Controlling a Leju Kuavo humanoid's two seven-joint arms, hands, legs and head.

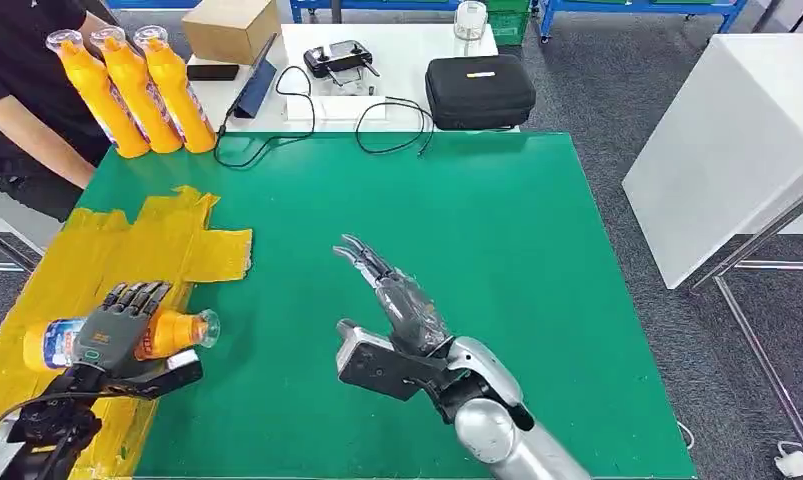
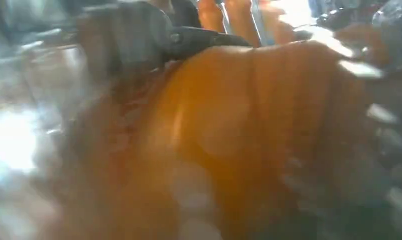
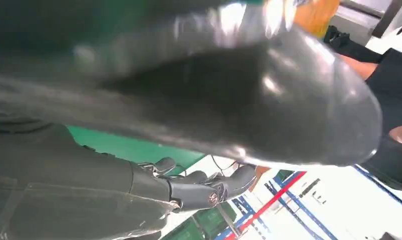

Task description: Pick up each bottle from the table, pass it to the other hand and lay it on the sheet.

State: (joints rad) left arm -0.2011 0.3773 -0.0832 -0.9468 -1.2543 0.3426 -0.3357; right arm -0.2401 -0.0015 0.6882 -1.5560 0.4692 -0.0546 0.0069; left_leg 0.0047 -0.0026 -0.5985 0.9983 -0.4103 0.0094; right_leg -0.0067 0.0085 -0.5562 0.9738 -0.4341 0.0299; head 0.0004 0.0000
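**Bottle transfer: one at the sheet, three waiting**

Item 1. Your left hand (image 1: 117,325) is open over an orange bottle (image 1: 182,331), turned on its side with the cap end pointing toward the table's middle. It sits over the inner edge of the yellow sheet (image 1: 97,250); you cannot tell from the head view whether the bottle already rests on the sheet or hangs just above it. The left wrist view shows the orange body close up, blurred.

Item 2. Your right hand (image 1: 392,295) hangs above the green table (image 1: 497,250), fingers spread, holding nothing, well apart from the bottle.

Item 3. Three orange bottles (image 1: 137,90) stand together at the table's far left corner, beside a person in black (image 1: 22,90).

Status, as a judgement: the hand-over for this bottle looks done; whether its laying-down is done too stays open. No other bottle is at the sheet. The three standing ones remain to be picked up, passed and laid.
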